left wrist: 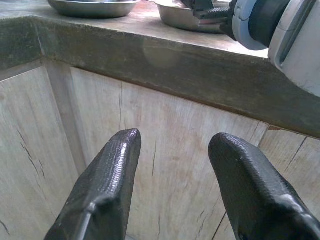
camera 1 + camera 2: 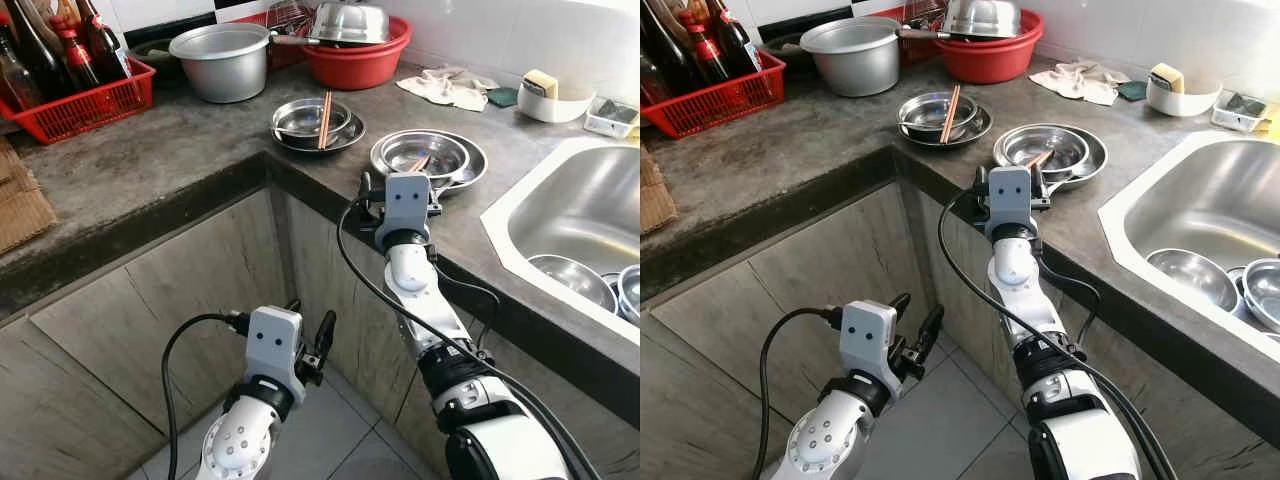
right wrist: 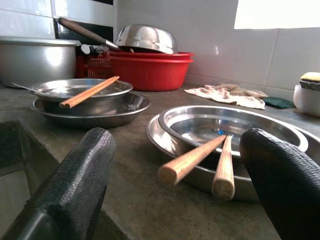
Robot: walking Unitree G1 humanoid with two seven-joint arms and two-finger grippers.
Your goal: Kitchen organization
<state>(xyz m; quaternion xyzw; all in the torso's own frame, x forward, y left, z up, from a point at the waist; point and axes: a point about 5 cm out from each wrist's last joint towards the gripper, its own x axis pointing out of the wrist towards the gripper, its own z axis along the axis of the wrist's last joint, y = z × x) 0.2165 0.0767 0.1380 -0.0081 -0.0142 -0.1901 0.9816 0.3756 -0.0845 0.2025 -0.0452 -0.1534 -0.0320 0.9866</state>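
Left eye view: the left gripper (image 2: 312, 345) hangs low before the cabinet door (image 2: 150, 300), jaws apart and empty. Further right, the right gripper (image 3: 175, 165) hovers over the edge of the grey surface (image 2: 180, 140), jaws spread wide around the near ends of two wooden chopsticks (image 3: 210, 157) lying in nested steel dishes (image 2: 428, 157). Beyond sits the sink (image 2: 570, 215).

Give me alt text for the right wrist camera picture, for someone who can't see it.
The right end effector, open, sits low over a grey countertop, facing a pair of wooden chopsticks resting on a steel bowl stacked in a steel plate. Behind to one side, another bowl and plate hold more chopsticks; a red basin stands against a white tiled wall.
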